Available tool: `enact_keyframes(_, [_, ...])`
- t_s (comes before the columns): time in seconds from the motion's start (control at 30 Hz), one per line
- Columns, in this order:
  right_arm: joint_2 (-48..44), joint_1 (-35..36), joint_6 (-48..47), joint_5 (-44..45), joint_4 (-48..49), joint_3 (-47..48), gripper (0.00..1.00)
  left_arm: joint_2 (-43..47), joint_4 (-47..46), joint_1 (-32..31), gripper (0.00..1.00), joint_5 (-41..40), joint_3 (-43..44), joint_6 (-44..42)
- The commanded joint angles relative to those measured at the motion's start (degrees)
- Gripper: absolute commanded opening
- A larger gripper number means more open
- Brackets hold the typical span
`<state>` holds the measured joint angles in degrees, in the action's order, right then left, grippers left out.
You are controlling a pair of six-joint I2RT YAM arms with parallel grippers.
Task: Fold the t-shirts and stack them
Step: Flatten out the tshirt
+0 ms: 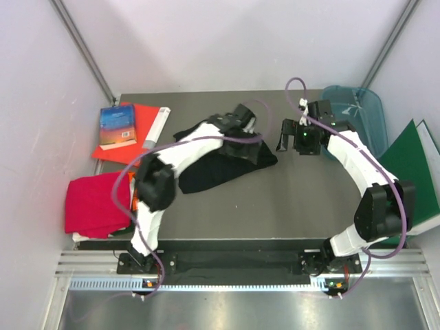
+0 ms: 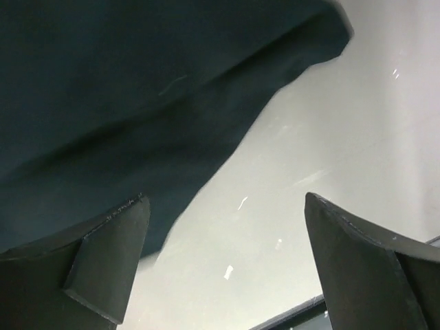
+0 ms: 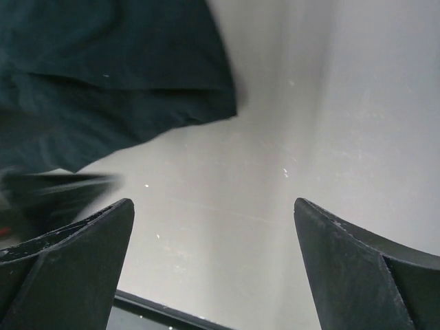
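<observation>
**A:** Start at the near edge. What lies there?

**B:** The crimson-pink t-shirt (image 1: 93, 204) sits at the near left corner, folded into a rectangle. Its left side seems to reach past the left edge. The left arm's elbow stands over its right side.

**A:** And open room?

**B:** Bare grey table (image 1: 289, 206) runs from the near edge to the middle, and across to the right arm by the right edge.

**A:** Next out?

**B:** The black t-shirt (image 1: 220, 168) lies rumpled at the table's middle, well apart from the pink one. The left arm bends at the elbow and slants across it toward the far right. The left gripper (image 1: 242, 117) is over the shirt's right part. Its wrist view shows the jaws spread, with nothing between them.

**A:** The right arm?

**B:** It arches up the right side and curls leftward. The right gripper (image 1: 285, 135) hangs just beside the black shirt's right tip, over bare table, with its jaws also parted and empty.

**A:** The far corners?

**B:** At the far left, a red sheet (image 1: 134, 148) carries a blue book (image 1: 117, 126), with a white roll (image 1: 157, 127) beside it. At the far right is a blue bin (image 1: 361, 117). A green binder (image 1: 405, 155) lies beyond the right edge.
</observation>
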<state>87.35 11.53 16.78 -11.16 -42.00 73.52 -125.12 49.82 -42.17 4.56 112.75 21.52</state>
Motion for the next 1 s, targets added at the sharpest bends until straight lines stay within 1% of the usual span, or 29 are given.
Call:
enact_keyframes(0.0, [0.71, 3.66, -3.93, -2.21, 3.50, 3.47, 1.00, 22.35, -6.14, 5.95, 0.99, -10.87, -14.11, 4.84])
enact_keyframes(0.03, [1.50, 6.55, -4.64, -1.33, 3.33, 5.48, 1.00, 24.64, -6.23, 6.83, 0.99, -12.36, -17.01, 5.28])
enact_keyframes(0.07, [3.33, 8.05, -5.52, 0.42, 2.72, 6.54, 1.00, 28.92, -6.40, 8.93, 0.99, -12.12, -22.17, 5.98])
enact_keyframes(0.1, [4.13, 9.55, -6.40, 0.96, 2.45, 7.60, 1.00, 30.71, -6.49, 9.99, 0.99, -11.68, -24.66, 6.34])
enact_keyframes(0.13, [5.10, 11.91, -6.67, 1.40, 2.36, 9.35, 1.00, 32.38, -6.49, 11.14, 0.99, -10.72, -29.12, 6.87])
enact_keyframes(0.17, [6.85, 12.89, -6.67, 1.49, 2.36, 9.97, 1.00, 35.18, -5.71, 12.97, 0.99, -10.45, -31.17, 8.52])
enact_keyframes(0.23, [8.44, 14.91, -5.88, 1.14, 2.80, 11.29, 1.00, 37.75, -5.53, 14.74, 0.98, -9.75, -35.47, 10.20])
enact_keyframes(0.27, [9.49, 15.45, -5.70, 0.88, 3.32, 11.56, 1.00, 40.11, -6.22, 16.49, 0.96, -8.44, -39.76, 12.04])
enact_keyframes(0.33, [10.12, 16.50, -4.82, 0.44, 3.94, 11.65, 1.00, 42.23, -7.28, 18.08, 0.95, -6.76, -44.17, 14.07])
enact_keyframes(0.37, [10.47, 16.68, -4.47, -0.09, 4.46, 11.65, 1.00, 43.89, -8.24, 19.66, 0.95, -4.84, -48.28, 15.56])
enact_keyframes(0.43, [10.47, 16.86, -3.86, -0.70, 4.91, 11.39, 1.00, 44.70, -10.35, 20.29, 0.95, -4.82, -52.69, 16.80])
enact_keyframes(0.53, [10.21, 16.86, -4.29, -0.71, 4.82, 11.30, 1.00, 43.74, -9.57, 20.82, 0.94, -5.61, -55.08, 18.56])
enact_keyframes(0.63, [9.68, 16.86, -5.08, -0.36, 4.12, 11.04, 1.00, 41.28, -8.08, 20.90, 0.93, -9.73, -56.41, 20.57])
enact_keyframes(0.7, [9.42, 16.77, -5.44, -0.27, 3.86, 10.86, 0.99, 39.08, -7.72, 21.25, 0.93, -11.05, -56.85, 21.63])
enact_keyframes(0.8, [8.80, 16.86, -5.61, 0.17, 3.94, 9.72, 1.00, 35.92, -11.32, 21.43, 0.91, -9.57, -57.82, 21.46])
enact_keyframes(0.83, [8.54, 16.86, -5.61, 0.43, 4.12, 9.46, 1.00, 34.95, -13.85, 21.43, 0.89, -8.17, -58.08, 21.20])
enact_keyframes(0.9, [8.45, 16.86, -5.44, 0.44, 4.29, 8.93, 1.00, 30.83, -15.01, 21.34, 0.85, -7.64, -57.38, 21.02])
enact_keyframes(0.93, [8.45, 16.86, -5.44, 0.70, 4.21, 8.75, 1.00, 29.16, -15.45, 21.43, 0.78, -6.68, -56.42, 20.76])
enact_keyframes(0.97, [8.54, 16.77, -5.35, 0.79, 4.29, 8.66, 1.00, 25.66, -15.46, 21.34, 0.68, -6.41, -55.54, 20.15])
